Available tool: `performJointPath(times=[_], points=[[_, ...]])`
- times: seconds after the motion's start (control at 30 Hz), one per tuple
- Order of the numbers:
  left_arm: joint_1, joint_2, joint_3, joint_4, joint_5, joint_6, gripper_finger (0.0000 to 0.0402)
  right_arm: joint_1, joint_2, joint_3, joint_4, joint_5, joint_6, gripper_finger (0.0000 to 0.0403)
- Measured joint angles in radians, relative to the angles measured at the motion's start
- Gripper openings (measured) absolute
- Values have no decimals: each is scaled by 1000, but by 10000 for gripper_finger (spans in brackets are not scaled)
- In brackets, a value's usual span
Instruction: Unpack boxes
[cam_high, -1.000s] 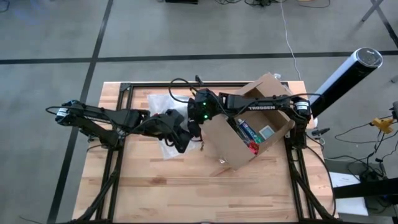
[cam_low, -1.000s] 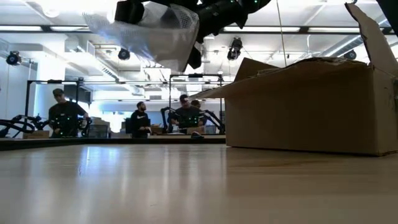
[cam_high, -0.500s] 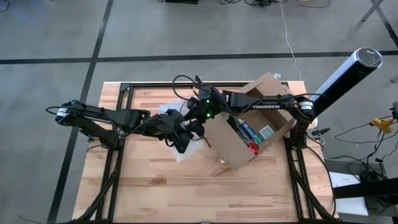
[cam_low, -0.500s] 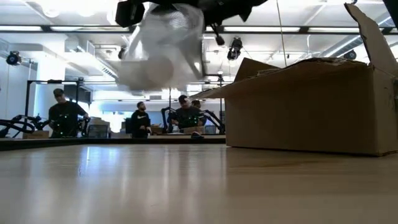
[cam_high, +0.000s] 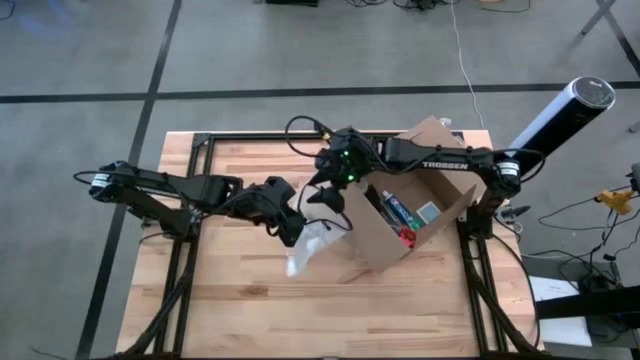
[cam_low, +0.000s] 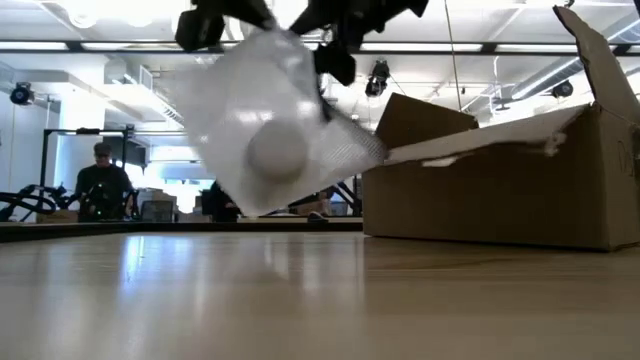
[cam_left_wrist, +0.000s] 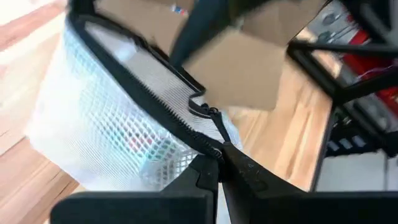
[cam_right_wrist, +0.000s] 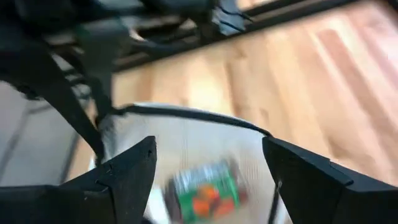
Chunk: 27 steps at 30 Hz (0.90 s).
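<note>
From overhead I see my wooden slat table (cam_high: 240, 300) with a black frame. A brown corrugated cardboard shipping box (cam_high: 385, 245) sits on the right half of the table, turned at an angle, its top flaps open. Inside it I can make out small packaged items (cam_high: 405, 215), some red and blue; I cannot tell what they are.

My left gripper (cam_high: 293, 232) is near the table's middle, just beside the box's left corner. Its fingers are pressed together on the black zipper edge of a flat translucent grey-white mesh pouch (cam_high: 310, 250). In the left wrist view the zipper runs right into the closed fingertips (cam_left_wrist: 214, 168), and the pouch (cam_left_wrist: 106, 118) hangs from that edge. Something small with green and orange colouring shows through the mesh.

In the level view from the table top, the pouch (cam_low: 265, 135) hangs tilted above the wood, clear of the surface, with the box (cam_low: 500, 175) to its right and one flap reaching toward it.

My right gripper (cam_high: 325, 195) is above the box's upper left edge, close to the pouch. Its two dark fingers (cam_right_wrist: 124, 171) stand wide apart, with the pouch (cam_right_wrist: 199, 168) in view between them but not gripped.

A person (cam_low: 100, 185) stands in the room far behind the table.
</note>
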Motion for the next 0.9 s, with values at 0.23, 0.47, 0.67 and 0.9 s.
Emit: performJointPath(times=[0.23, 0.47, 0.67, 0.9], points=[[-9, 0, -1, -142, 50, -4, 0, -46, 0, -1, -155, 38, -69, 267], [-18, 0, -10, -160, 53, -4, 0, -100, -1, 0, -410, 38, -151, 251], [-17, 0, -15, -163, 52, -1, 0, -114, -59, -2, -551, -32, -165, 233], [-17, -1, -17, -161, 50, 3, 0, -91, -283, -73, -431, -42, -5, 214]])
